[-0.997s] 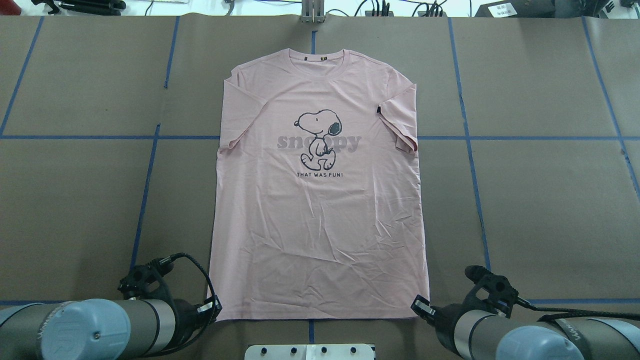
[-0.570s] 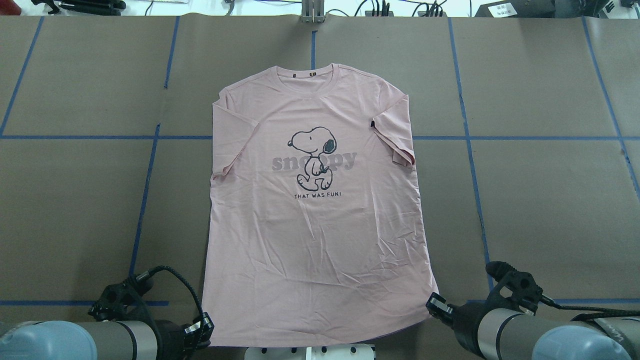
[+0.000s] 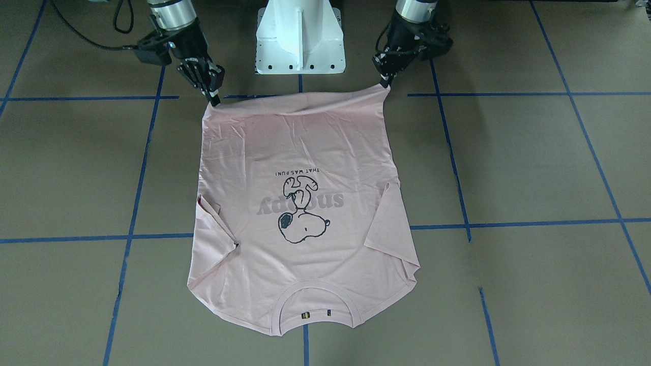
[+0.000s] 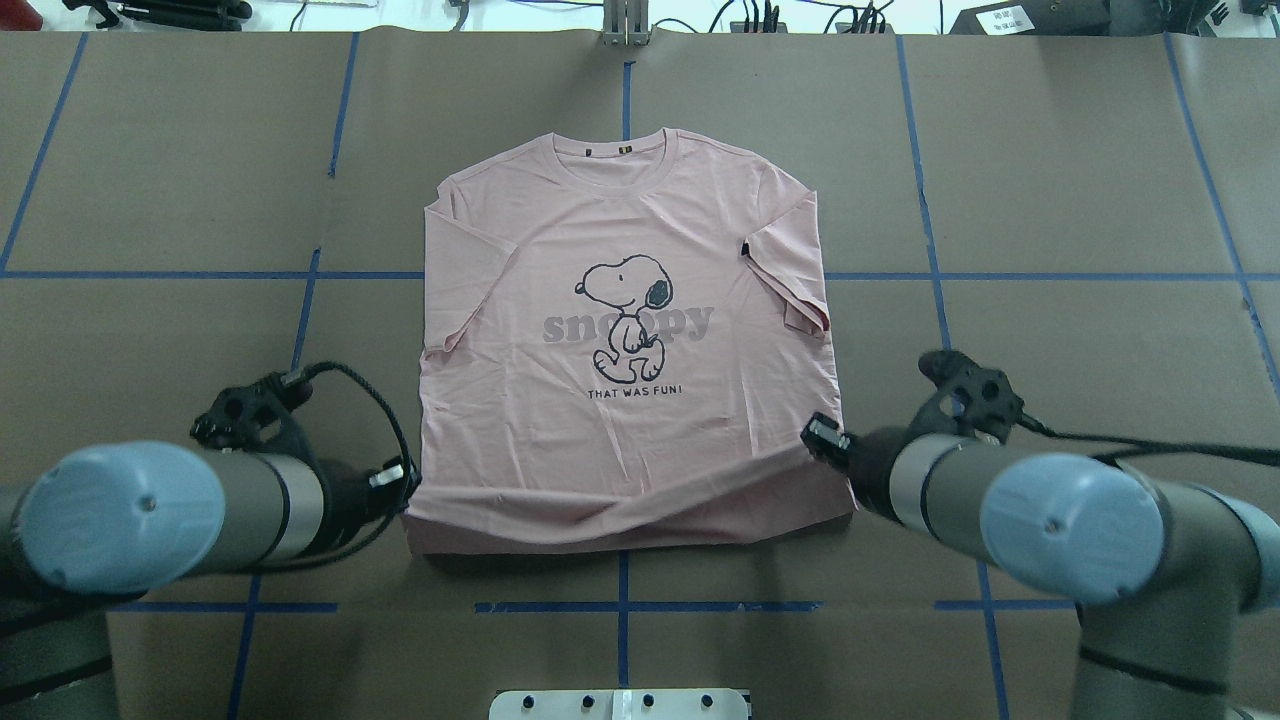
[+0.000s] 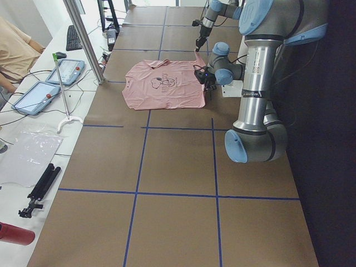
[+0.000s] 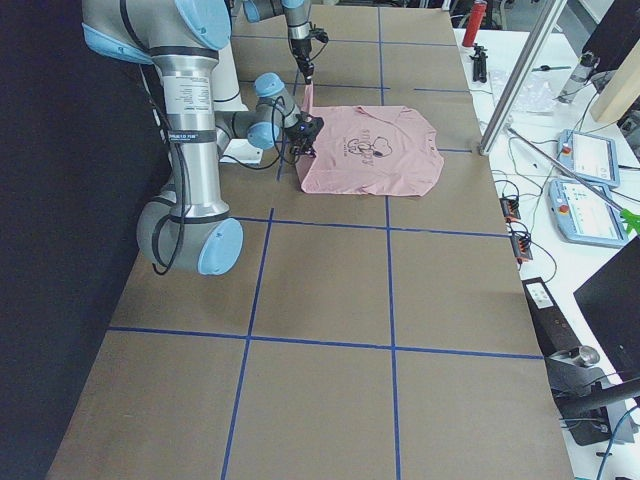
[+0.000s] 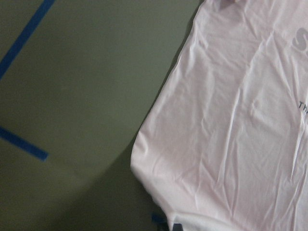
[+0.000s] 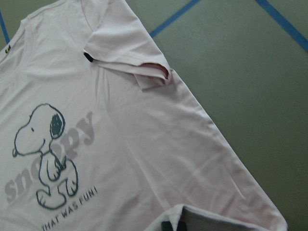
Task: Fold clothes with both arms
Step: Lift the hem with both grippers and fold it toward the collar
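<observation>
Overhead exterior: the T-shirt (image 4: 620, 330) lies print-up in the middle of the table (image 4: 150, 200), collar (image 4: 622, 160) toward the far edge. A second ago its hem (image 4: 600, 505) lay flat by the near edge; now both hem corners are raised and carried forward, and the lower part doubles over.
Exterior front-facing: the left gripper (image 3: 385, 80) and right gripper (image 3: 212, 95) are each pinched closed on one hem corner, with the hem stretched between them, off the table.
Exterior left, exterior right: the left arm (image 5: 253, 83) and right arm (image 6: 190, 120) reach low over the shirt's near end; the grip is too small to judge.
Left wrist-mounted: side edge and wrinkled lower front.
Right wrist-mounted: sleeve (image 8: 130, 53) creased, print (image 8: 45, 149) flat, hem corner curled up.
Meaning: the bottom-to-top fold looks under way; moving both corners evenly would likely keep the crease straight.
</observation>
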{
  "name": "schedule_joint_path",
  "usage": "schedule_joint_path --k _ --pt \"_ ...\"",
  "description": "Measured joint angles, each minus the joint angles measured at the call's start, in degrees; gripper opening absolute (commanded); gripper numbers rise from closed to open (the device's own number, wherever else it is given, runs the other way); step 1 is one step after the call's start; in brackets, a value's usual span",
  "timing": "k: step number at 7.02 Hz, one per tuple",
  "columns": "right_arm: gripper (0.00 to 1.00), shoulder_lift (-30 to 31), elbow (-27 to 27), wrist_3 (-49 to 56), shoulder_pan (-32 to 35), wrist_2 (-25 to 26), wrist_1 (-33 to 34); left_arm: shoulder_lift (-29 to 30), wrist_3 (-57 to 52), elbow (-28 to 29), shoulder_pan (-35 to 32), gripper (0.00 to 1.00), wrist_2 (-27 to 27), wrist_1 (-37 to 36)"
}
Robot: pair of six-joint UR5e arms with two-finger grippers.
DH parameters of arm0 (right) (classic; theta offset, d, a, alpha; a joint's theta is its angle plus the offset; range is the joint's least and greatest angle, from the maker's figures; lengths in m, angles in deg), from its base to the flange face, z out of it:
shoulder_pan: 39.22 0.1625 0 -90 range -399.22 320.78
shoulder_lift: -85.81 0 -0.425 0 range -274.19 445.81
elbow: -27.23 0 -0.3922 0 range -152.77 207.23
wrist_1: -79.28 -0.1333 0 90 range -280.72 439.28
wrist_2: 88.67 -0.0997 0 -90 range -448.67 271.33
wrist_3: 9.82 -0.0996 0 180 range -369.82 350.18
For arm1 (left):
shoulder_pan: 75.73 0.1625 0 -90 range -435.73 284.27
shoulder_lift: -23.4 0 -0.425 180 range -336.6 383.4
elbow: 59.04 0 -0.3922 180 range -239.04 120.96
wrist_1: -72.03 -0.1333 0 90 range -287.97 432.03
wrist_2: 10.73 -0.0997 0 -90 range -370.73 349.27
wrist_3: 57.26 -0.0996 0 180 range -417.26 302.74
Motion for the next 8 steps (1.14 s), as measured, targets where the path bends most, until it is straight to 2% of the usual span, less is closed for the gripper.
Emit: schedule_joint_path --k 2,4,6,8 --pt "0.00 -9.14 13.42 11.05 12.56 -8.65 -0.07 7.73 -7.70 11.38 -8.89 0.00 1.37 0.58" --pt "0.00 -16.26 23.22 18.33 21.37 -16.79 -0.08 11.55 -11.89 16.62 -14.26 0.00 1.62 2.05" --pt "0.00 -21.75 31.41 21.66 24.84 -19.98 -0.20 12.82 -13.95 18.64 -16.83 0.00 1.43 2.57" --pt "0.00 -28.49 42.11 24.44 26.12 -20.21 -0.37 16.90 -14.87 27.07 -18.40 0.00 1.10 6.21"
